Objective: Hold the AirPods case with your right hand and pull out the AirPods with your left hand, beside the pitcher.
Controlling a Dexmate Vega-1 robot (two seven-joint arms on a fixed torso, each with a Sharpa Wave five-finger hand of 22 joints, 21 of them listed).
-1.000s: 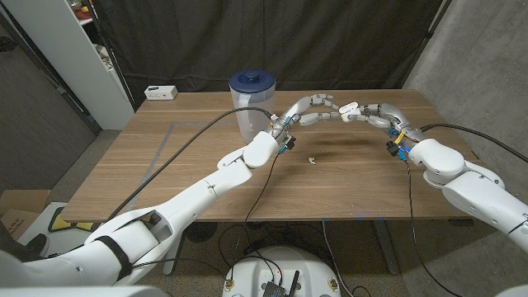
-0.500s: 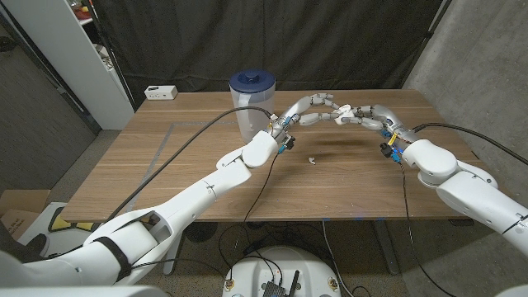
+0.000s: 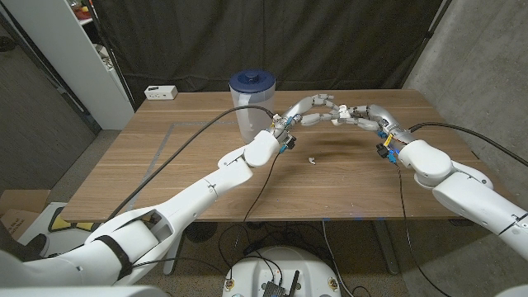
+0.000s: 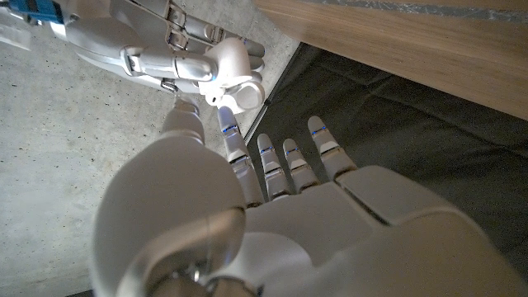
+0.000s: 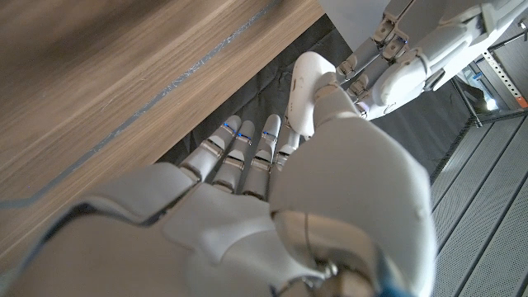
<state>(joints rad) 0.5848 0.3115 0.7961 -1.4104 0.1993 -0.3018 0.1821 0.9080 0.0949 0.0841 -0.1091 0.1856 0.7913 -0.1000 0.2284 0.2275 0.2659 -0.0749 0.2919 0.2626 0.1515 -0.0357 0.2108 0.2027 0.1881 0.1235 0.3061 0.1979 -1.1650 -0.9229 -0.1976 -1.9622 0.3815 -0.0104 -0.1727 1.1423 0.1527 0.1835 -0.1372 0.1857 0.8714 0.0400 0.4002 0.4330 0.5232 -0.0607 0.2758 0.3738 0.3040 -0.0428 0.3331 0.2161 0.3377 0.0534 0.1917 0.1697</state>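
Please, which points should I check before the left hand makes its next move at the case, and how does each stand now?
1. Right hand grips the AirPods case: ok.
2. Left hand reaches the case: ok.
3. Left hand pinches an earbud: cannot tell.
4. Case lid open: cannot tell.
5. Hands work beside the pitcher: ok.
6. Small white piece on the table lies apart from both hands: ok.
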